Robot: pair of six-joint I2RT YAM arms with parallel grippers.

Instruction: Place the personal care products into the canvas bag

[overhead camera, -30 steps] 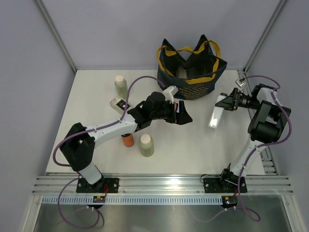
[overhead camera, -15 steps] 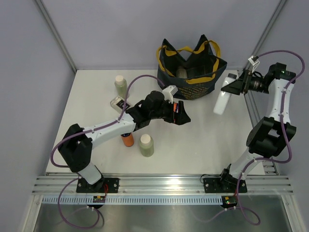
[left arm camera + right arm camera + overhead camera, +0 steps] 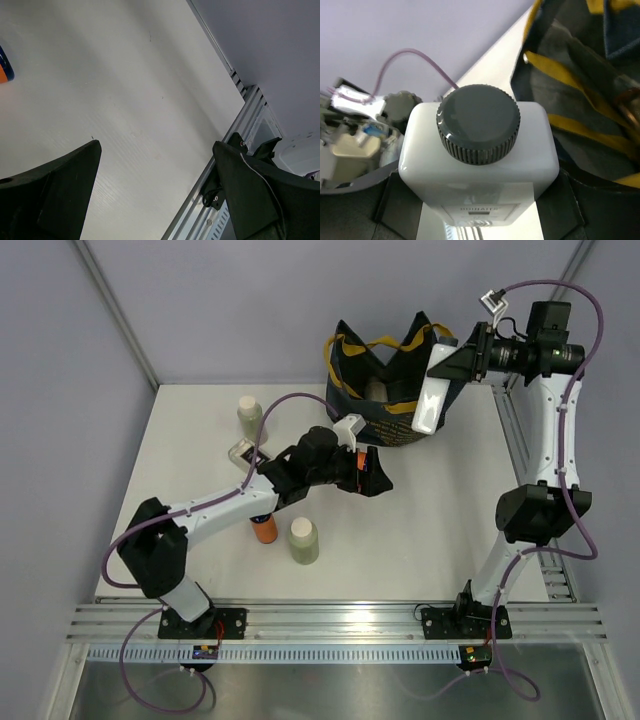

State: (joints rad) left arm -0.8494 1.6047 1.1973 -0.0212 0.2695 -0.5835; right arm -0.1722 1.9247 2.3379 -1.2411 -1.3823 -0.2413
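The navy canvas bag (image 3: 395, 412) with mustard handles stands open at the back middle of the table. My right gripper (image 3: 455, 362) is shut on the white rectangular bottle (image 3: 430, 402) with a grey cap and holds it in the air at the bag's right rim. In the right wrist view the bottle (image 3: 477, 165) fills the middle and the bag (image 3: 585, 90) lies to the right. My left gripper (image 3: 378, 476) is open and empty, well above the table in front of the bag. Two pale green bottles (image 3: 250, 416) (image 3: 303, 539), an orange bottle (image 3: 265, 531) and a clear flat bottle (image 3: 242, 452) stand at the left.
A pale item (image 3: 377, 390) shows inside the bag. The left wrist view shows bare white table and the metal rail (image 3: 235, 135) at its edge, with a bit of an orange bottle (image 3: 4, 71) at far left. The left arm lies across the bottles at the left.
My right arm has carried the white bottle up and leftward from the right side of the table to the bag's right rim. The left arm has hardly moved.
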